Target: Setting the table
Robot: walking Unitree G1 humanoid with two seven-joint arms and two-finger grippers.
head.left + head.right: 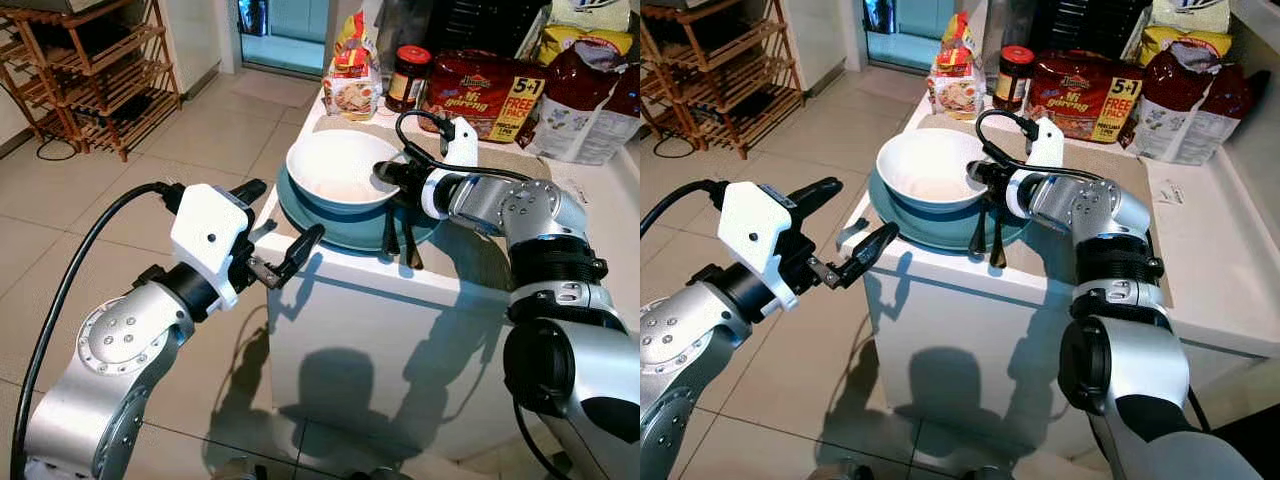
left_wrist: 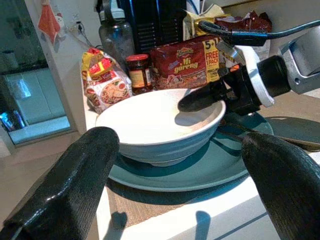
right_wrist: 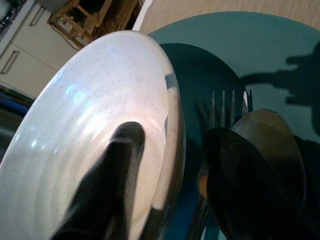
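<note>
A white bowl [image 1: 335, 165] sits in a teal plate [image 1: 322, 224] on a beige placemat [image 1: 1095, 150] near the white counter's left corner. A fork [image 3: 227, 100] and a spoon [image 3: 276, 142] lie on the plate's right side, beside the bowl. My right gripper [image 1: 382, 174] is open and straddles the bowl's right rim, with one finger inside the bowl and the other outside, over the cutlery. My left gripper [image 1: 291, 208] hangs open in the air just left of the counter's corner and points at the bowl; its fingers [image 2: 65, 185] hold nothing.
Noodle packs [image 1: 485, 90], a jar [image 1: 407, 77], a snack bag [image 1: 350, 85] and other bags [image 1: 585, 100] line the counter's back. A wooden rack [image 1: 95, 70] stands on the tiled floor at far left. The counter's front edge [image 1: 400, 285] is close to me.
</note>
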